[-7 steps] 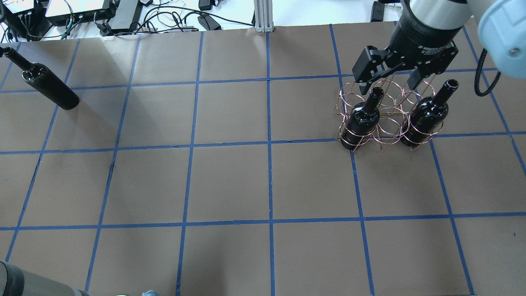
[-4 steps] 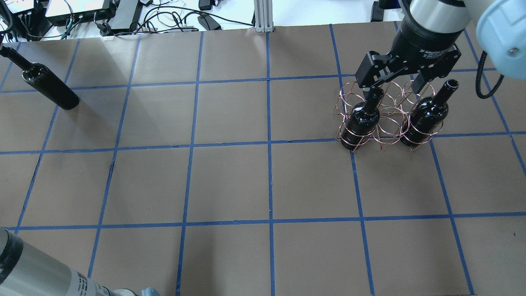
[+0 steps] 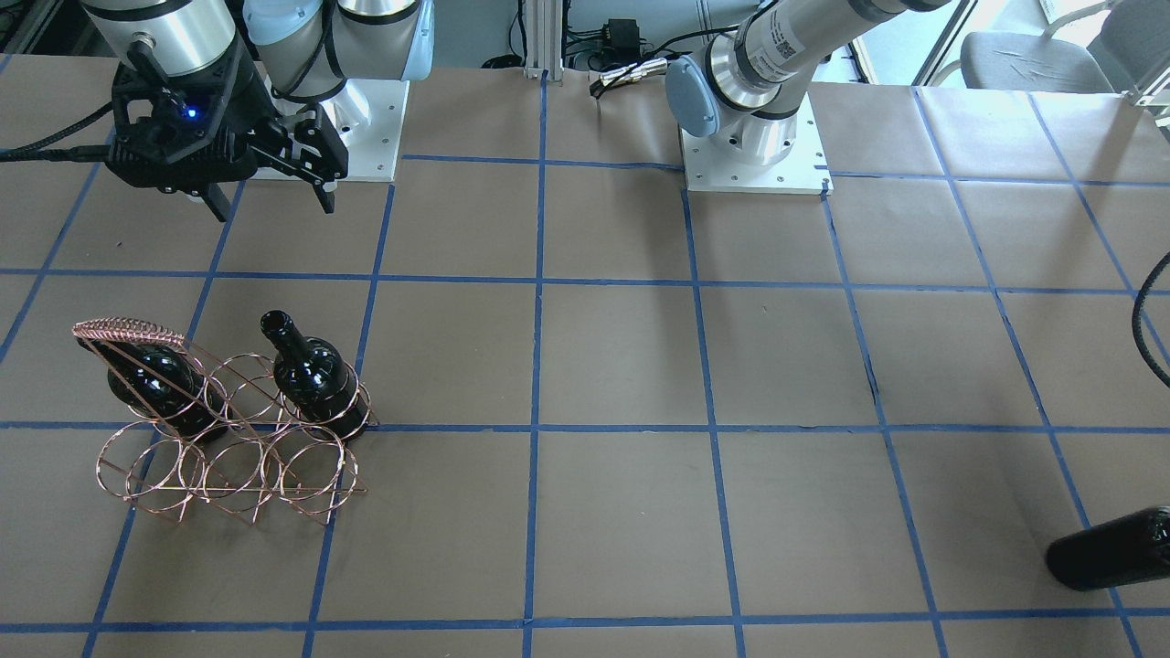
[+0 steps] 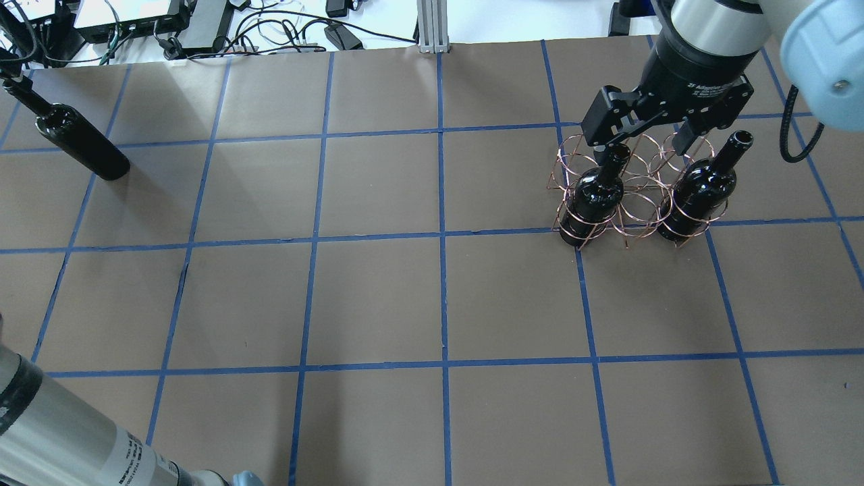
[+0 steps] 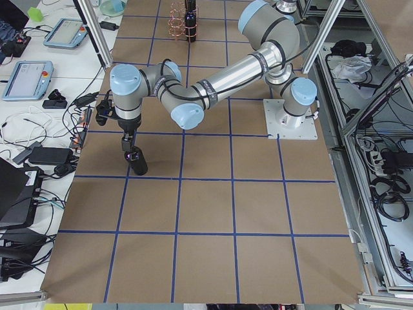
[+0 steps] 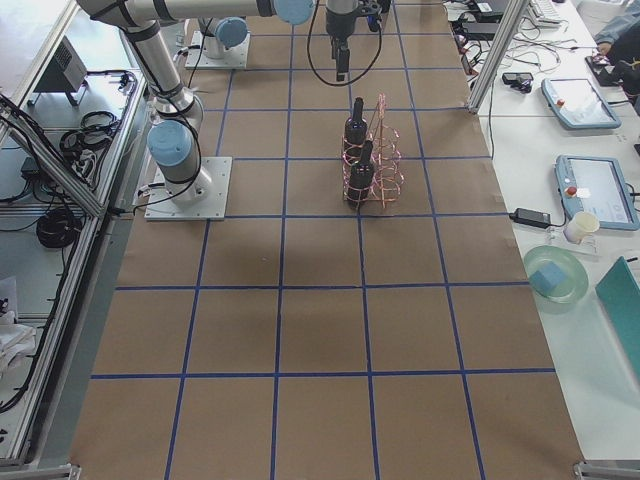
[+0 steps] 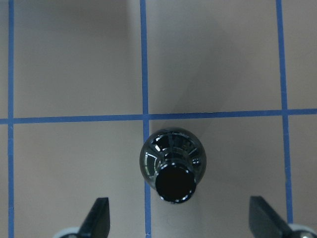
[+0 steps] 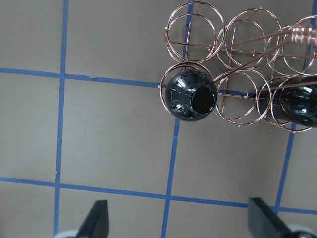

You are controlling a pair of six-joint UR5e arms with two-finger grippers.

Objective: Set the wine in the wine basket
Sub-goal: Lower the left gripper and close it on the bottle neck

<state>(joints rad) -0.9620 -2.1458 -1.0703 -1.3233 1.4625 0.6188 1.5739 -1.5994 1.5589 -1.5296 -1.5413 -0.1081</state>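
now, glossy near-black wine (image 4: 82, 145), thin copper-wire wine basket (image 3: 224, 429), both jaws spread wide, empty

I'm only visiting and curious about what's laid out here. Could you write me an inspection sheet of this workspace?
Surface: table covered in brown paper, with a blue tape grid.
Job's things: wine basket holds bottle one and bottle two in the end rings of one row; third bottle stands upright, far across the table.
Clutter: nothing seen on the table.
Grippers: left gripper open above the third bottle; right gripper open and empty.
Cables: tangle on the bench beyond the table.
Surroundings: tablet and cup on a side bench.
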